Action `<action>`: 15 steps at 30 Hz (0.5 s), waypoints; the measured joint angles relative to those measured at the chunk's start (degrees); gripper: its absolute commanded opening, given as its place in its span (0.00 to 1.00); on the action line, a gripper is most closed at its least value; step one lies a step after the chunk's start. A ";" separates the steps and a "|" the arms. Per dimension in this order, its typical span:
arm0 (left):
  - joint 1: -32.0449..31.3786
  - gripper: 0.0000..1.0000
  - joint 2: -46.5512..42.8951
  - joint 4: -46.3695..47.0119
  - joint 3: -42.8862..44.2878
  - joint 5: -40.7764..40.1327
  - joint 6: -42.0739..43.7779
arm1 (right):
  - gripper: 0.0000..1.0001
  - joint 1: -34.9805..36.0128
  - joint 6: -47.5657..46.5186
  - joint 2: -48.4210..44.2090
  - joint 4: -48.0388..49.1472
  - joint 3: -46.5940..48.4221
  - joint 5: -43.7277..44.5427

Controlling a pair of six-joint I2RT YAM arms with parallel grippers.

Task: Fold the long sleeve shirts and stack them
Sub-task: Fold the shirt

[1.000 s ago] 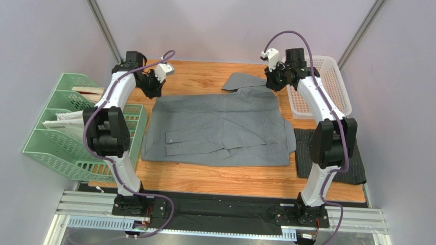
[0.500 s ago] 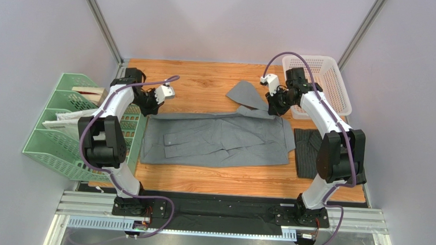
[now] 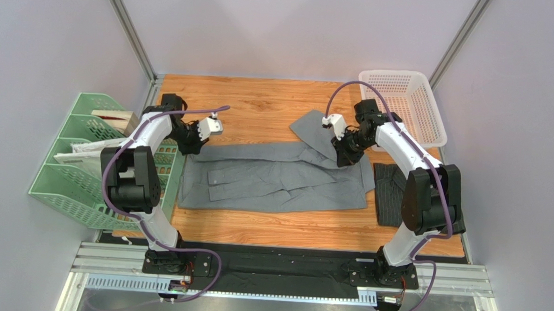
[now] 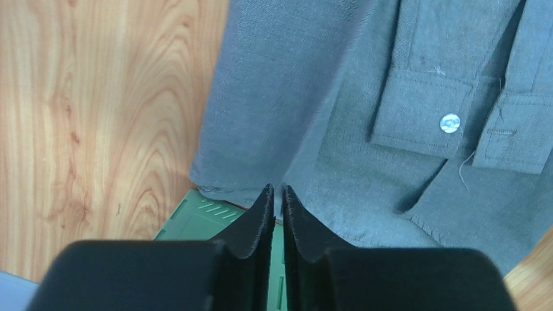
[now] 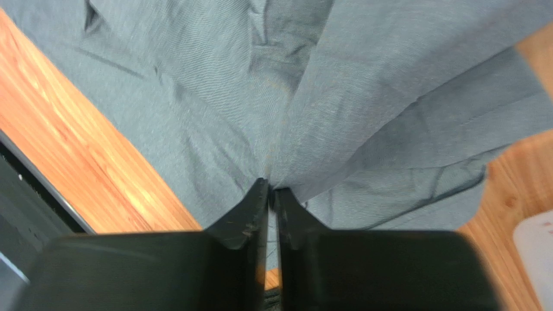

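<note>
Mid-fold, the grey shirt [image 3: 272, 180] is pinched in the right claw [image 5: 272, 184]; left claw [image 4: 277, 189] narrow, hold unclear; release is needed next

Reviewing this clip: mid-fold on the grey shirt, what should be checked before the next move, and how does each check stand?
1. Right gripper has cloth: ok, shut on the grey shirt, which puckers at its tips.
2. Left gripper has cloth: cannot tell, jaws nearly closed at the shirt's edge.
3. Fold is tidy: not ok, a flap sticks out on the far side.
4. Pinstriped shirt out of the way: ok, it lies beside the grey one, partly under the right arm.
5. White basket free of cloth: ok.
</note>
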 measured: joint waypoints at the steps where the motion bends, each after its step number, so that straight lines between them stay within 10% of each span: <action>1: 0.00 0.38 0.00 -0.07 -0.28 -0.24 0.35 | 0.39 0.22 -0.07 0.02 -0.42 -0.48 0.04; 7: -0.04 0.73 -0.87 -2.25 -0.17 -0.42 -0.26 | 0.75 0.87 -0.09 2.43 -5.03 0.55 2.73; 15: -0.04 0.78 -9.33 1.86 6.16 4.74 -17.68 | 0.64 1.92 9.57 8.50 -3.39 18.93 7.58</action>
